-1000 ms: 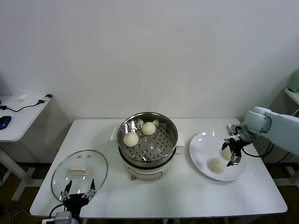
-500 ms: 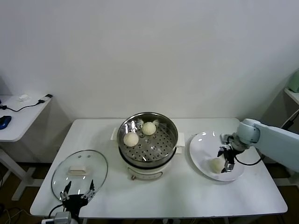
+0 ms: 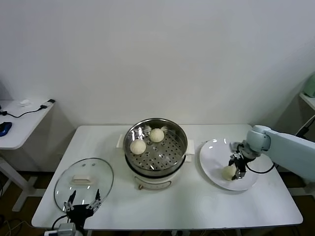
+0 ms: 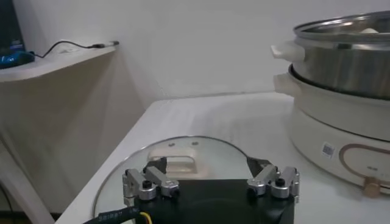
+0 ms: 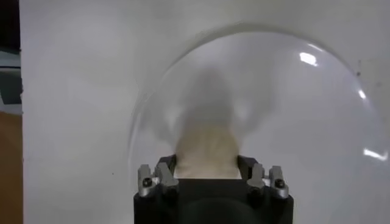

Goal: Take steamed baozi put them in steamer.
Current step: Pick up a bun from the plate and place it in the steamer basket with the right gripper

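Observation:
A steamed baozi (image 3: 228, 172) lies on the white plate (image 3: 210, 148) at the table's right. My right gripper (image 3: 234, 169) is down on the plate and shut on this cream bun (image 5: 207, 149). In the right wrist view the bun fills the gap between the fingers of that gripper (image 5: 207, 163). The shiny steamer (image 3: 183, 147) stands mid-table on its white base, with two more baozi (image 3: 138, 146) (image 3: 156, 134) on its perforated tray. My left gripper (image 3: 81, 203) waits open near the table's front left corner, just above the glass lid (image 3: 83, 179).
The round glass lid (image 4: 183, 146) lies flat in front of the left gripper (image 4: 204, 167), with the steamer (image 4: 341, 67) beyond it. A low side table (image 3: 19, 123) with cables stands off the main table's left end. A wall runs behind.
My right gripper moved left across the plate, came down over the nearer baozi and closed its fingers on it. The left arm stayed still.

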Available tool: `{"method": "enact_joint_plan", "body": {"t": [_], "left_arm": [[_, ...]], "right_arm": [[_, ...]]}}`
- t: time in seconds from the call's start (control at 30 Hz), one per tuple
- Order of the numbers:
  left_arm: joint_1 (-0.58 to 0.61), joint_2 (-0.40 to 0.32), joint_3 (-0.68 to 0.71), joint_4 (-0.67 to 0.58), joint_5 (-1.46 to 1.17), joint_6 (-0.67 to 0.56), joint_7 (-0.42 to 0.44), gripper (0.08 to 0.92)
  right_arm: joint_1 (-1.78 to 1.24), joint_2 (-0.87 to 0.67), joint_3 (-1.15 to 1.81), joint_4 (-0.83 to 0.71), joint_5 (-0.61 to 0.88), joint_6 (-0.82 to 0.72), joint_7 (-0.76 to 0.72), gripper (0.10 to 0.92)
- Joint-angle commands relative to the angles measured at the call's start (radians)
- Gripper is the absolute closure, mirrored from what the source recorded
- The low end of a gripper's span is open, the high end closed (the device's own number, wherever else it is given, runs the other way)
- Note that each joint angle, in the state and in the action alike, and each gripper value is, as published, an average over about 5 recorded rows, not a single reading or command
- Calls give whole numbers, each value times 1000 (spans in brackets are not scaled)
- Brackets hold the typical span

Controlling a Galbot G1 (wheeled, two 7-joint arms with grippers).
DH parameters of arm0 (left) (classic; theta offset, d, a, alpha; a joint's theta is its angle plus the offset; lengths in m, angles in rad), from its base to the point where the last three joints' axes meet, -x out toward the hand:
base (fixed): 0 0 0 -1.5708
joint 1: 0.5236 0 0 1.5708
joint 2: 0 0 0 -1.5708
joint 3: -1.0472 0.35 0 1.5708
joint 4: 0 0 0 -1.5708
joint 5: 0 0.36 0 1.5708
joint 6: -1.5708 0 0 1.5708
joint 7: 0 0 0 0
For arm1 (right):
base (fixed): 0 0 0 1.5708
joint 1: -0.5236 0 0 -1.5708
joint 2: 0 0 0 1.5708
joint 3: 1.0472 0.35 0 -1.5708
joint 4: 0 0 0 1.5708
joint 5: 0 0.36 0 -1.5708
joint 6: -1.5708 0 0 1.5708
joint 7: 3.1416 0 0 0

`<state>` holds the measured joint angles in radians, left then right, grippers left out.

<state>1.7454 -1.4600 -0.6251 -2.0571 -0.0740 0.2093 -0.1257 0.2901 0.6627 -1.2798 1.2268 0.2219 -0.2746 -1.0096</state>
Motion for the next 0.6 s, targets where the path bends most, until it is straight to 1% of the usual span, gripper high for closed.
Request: {"method": "enact_joint_plan", "body": {"t": [0.03,0.13,0.2,0.27,0.4,0.5,0.6], "left_arm": [[4,2,4,-8,5,2,1,177],[6,3,9,-9,8,1,1,177],[9,2,12,-10,10,1,1,177],[10,2,15,-11,13,1,1,177],[16,3,12,-15,15,0,1,177],[22,6,5,-20,11,0,0,177],[25,7,0,-21,7,0,-1,177]], "right_arm": [[461,101,-178,18,51,117,-83,355],[617,202,-214,36,94,207,-113,355],[687,270,-206,80,114,279,-129,355],[726,333,-185,155,128,335,-148,355],[725,443,-158,317,139,393,-166,355],[680,515,-174,383,100,436,-138,355],[614,568,-196,383,31,485,-100,355]]}}
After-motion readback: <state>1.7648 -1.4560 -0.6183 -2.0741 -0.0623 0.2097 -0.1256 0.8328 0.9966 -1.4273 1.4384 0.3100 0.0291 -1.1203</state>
